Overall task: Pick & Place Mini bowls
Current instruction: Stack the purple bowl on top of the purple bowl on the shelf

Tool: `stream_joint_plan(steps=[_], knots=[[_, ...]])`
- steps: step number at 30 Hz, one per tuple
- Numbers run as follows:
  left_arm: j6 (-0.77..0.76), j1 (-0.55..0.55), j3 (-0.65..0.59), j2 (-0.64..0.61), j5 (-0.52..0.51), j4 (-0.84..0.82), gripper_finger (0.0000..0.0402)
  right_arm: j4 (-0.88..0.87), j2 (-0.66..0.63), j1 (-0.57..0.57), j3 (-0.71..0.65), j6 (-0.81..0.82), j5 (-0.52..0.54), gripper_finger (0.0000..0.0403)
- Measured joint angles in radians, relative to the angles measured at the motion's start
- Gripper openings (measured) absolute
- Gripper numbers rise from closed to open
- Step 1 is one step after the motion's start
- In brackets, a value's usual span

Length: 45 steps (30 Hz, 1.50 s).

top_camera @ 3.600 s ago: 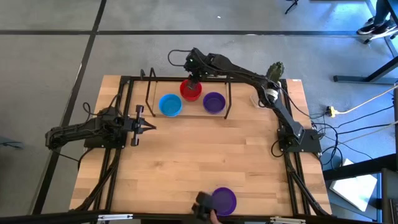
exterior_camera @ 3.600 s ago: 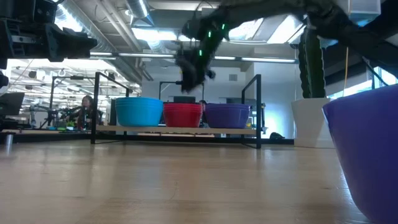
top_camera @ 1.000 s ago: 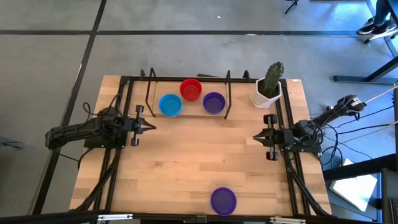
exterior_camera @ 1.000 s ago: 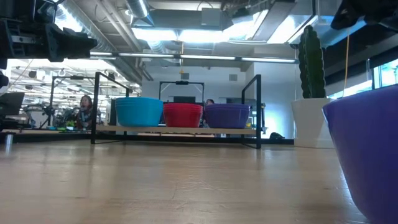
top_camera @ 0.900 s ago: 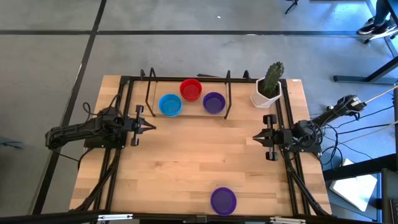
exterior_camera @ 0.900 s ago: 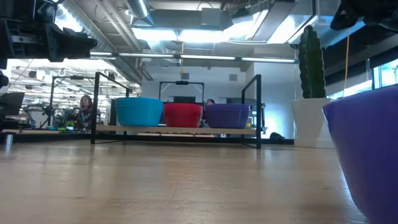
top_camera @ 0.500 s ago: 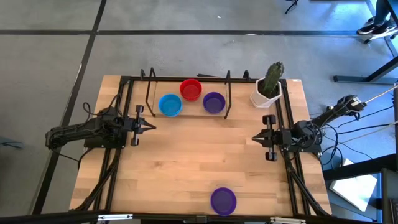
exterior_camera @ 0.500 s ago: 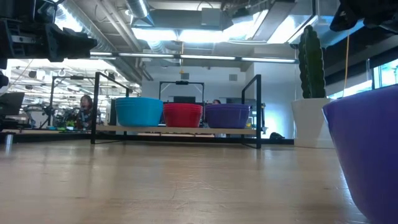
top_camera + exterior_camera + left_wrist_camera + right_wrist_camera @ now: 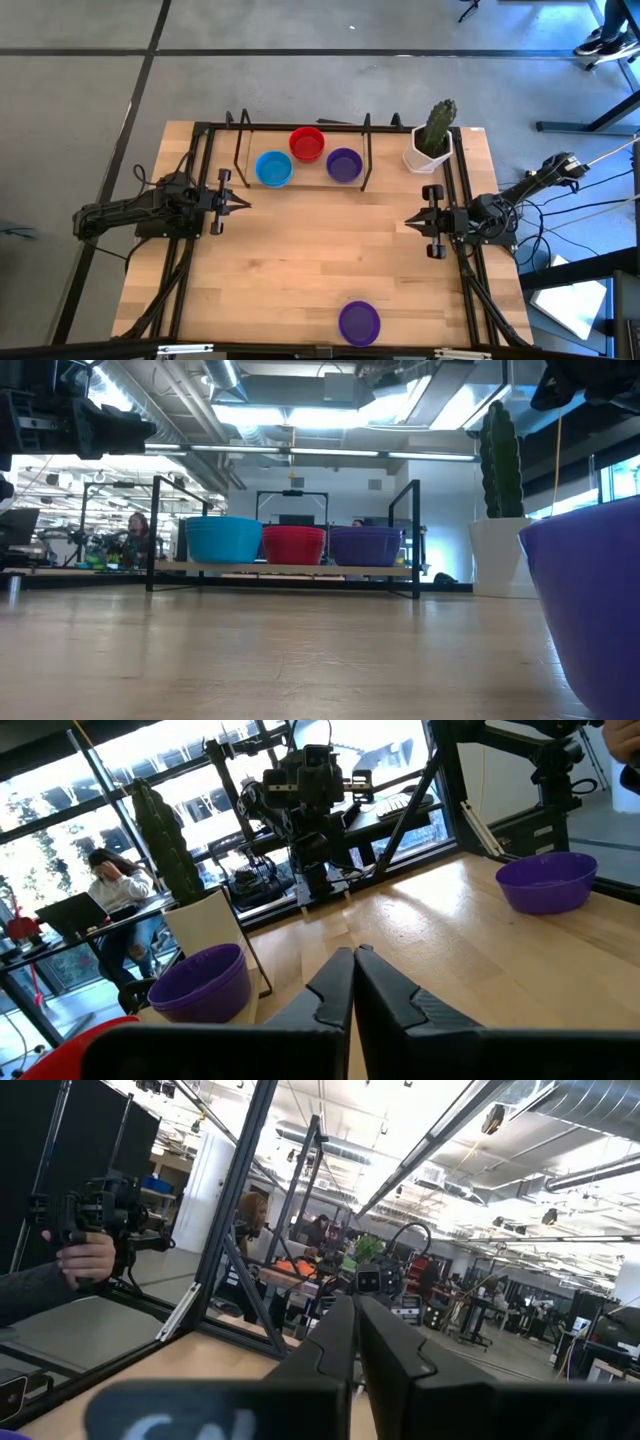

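Note:
A blue mini bowl, a red one and a purple one stand side by side on the raised wooden shelf of a black rack at the far side. Another purple bowl stands alone near the table's near edge and fills the right of the low view. My left gripper rests shut at the table's left edge, pointing level toward the right. My right gripper rests shut at the right edge, tipped slightly upward. Neither touches a bowl.
A white pot with a cactus stands at the far right corner, beside the rack. Black frame rails run along the table's left and right edges. A person's hand shows beyond the table in the right wrist view.

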Motion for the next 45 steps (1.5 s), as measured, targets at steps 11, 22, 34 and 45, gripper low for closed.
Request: stream_joint_plan(steps=[11, 22, 34, 45], knots=[[0.0, 0.0, 0.0, 0.0, 0.0, 0.0, 0.0008, 0.0, 0.0, 0.0, 0.0, 0.0, 0.0, 0.0021], [0.0, 0.0, 0.0, 0.0, 0.0, 0.0, 0.0003, -0.001, 0.0, 0.0, 0.0, 0.0, 0.0, 0.0021], [0.0, 0.0, 0.0, 0.0, 0.0, 0.0, 0.0002, -0.001, 0.0, 0.0, 0.0, 0.0, 0.0, 0.0021], [0.0, 0.0, 0.0, 0.0, 0.0, 0.0, 0.0006, -0.187, 0.098, -0.001, 0.141, 0.193, -0.045, 0.0005]])
